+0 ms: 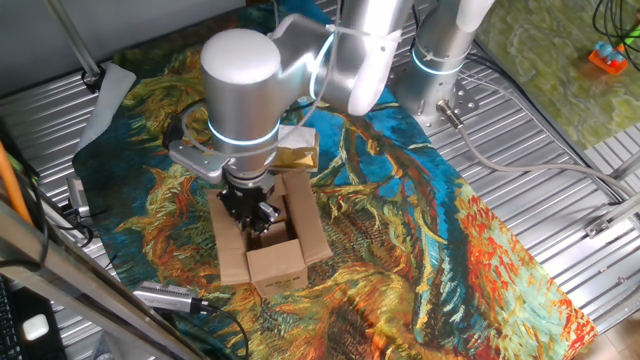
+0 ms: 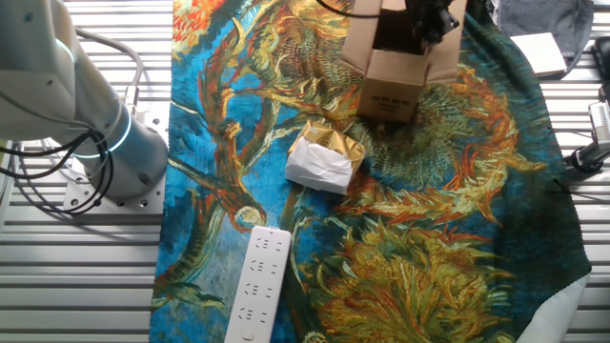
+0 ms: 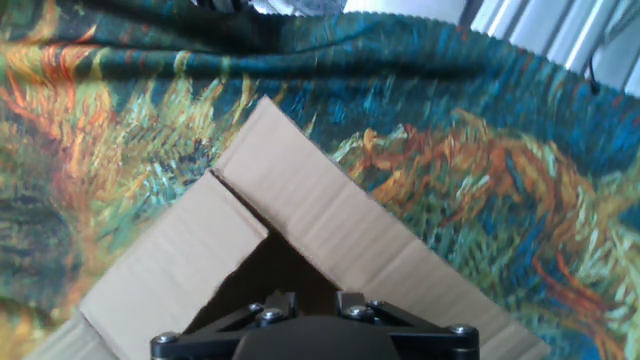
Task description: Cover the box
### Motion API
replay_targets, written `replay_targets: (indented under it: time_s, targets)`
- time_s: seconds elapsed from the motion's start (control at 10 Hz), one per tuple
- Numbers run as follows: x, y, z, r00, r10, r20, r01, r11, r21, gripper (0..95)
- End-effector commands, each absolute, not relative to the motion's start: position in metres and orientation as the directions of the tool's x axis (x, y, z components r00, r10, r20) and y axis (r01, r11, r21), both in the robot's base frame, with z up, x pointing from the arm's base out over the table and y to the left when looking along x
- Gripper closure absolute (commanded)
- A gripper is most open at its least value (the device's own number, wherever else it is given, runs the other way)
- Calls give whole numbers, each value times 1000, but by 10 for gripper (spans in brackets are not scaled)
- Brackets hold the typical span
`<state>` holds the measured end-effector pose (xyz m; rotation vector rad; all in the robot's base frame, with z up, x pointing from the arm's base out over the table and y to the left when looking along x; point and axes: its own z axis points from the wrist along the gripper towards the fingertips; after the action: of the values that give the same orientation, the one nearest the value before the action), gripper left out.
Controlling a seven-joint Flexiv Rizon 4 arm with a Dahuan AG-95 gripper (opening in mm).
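Two high fixed views from opposite table sides, sharing the box (image 1: 272, 240), close hand view downward.

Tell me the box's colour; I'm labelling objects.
Plain brown cardboard box, clearest in the hand view.

silver arm bent over, wrist pointing straight down, black claw (image 1: 256, 208) lowered, finger spread unclear

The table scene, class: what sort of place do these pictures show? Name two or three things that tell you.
Probably a robotics lab bench, not a home. The arm's base is bolted to a ribbed metal table with cables trailing, a power strip lies on the painted cloth, and the gripper hangs over an open box.
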<state>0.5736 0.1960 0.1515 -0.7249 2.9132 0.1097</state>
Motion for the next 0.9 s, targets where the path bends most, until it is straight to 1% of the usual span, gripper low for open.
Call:
replay_targets:
  time_s: [0.1, 0.4, 0.5, 0.9]
  targets:
    - [551, 201, 171, -903, -413, -118, -422, 904, 69, 760]
    - [531, 213, 188, -917, -384, -105, -393, 916, 82, 760]
    - [519, 218, 193, -922, -374, -99, -382, 920, 83, 760]
    - [489, 228, 188, -941, -324, -99, -333, 937, 103, 760]
